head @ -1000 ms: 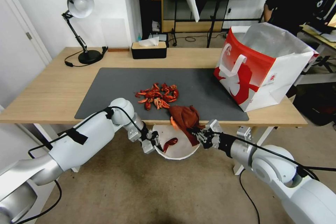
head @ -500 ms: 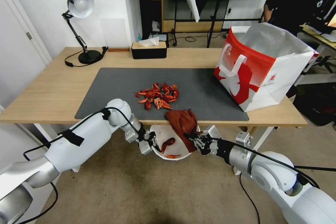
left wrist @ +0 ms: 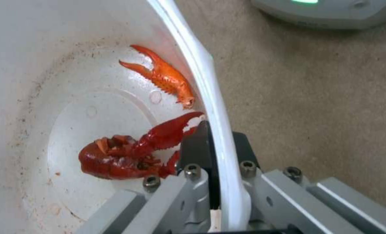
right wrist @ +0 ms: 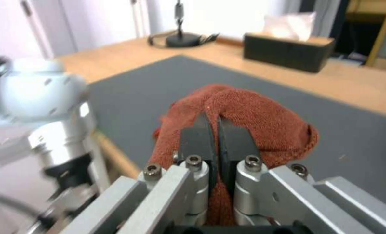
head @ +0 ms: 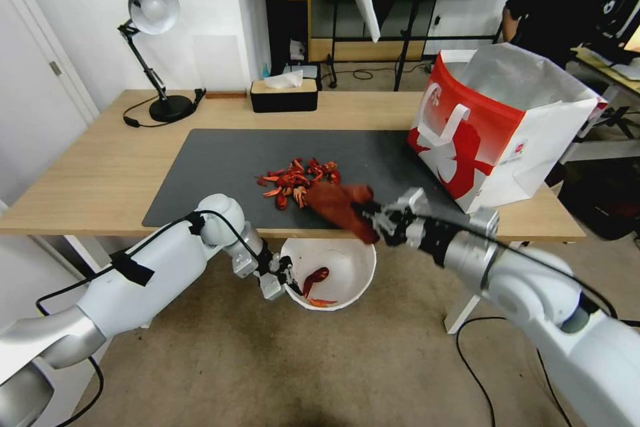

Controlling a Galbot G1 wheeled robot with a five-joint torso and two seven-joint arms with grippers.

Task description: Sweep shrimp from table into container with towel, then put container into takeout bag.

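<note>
A pile of red-orange shrimp (head: 300, 183) lies on the dark mat (head: 220, 160) of the wooden table (head: 93, 167). My right gripper (head: 368, 213) is shut on the rust-brown towel (head: 335, 202), holding it well above the mat beside the pile's near right side; in the right wrist view the towel (right wrist: 262, 120) bulges around the shut fingers (right wrist: 197, 139). My left gripper (head: 283, 277) is shut on the rim of the white container (head: 350, 260), held below the table's front edge. A whole shrimp (left wrist: 119, 159) and a loose claw (left wrist: 165, 78) lie inside it. The takeout bag (head: 497, 127) stands open at the right.
A black tissue box (head: 283, 95) and a desk lamp (head: 150, 10) stand at the table's back. The bag fills the table's right end. Carpeted floor (head: 267, 360) lies under the container. A person in dark clothes sits behind the bag at the far right.
My right gripper has lifted the towel from over the container up above the mat beside the pile. The left gripper has shifted the container a little, and a second piece now lies in it.
</note>
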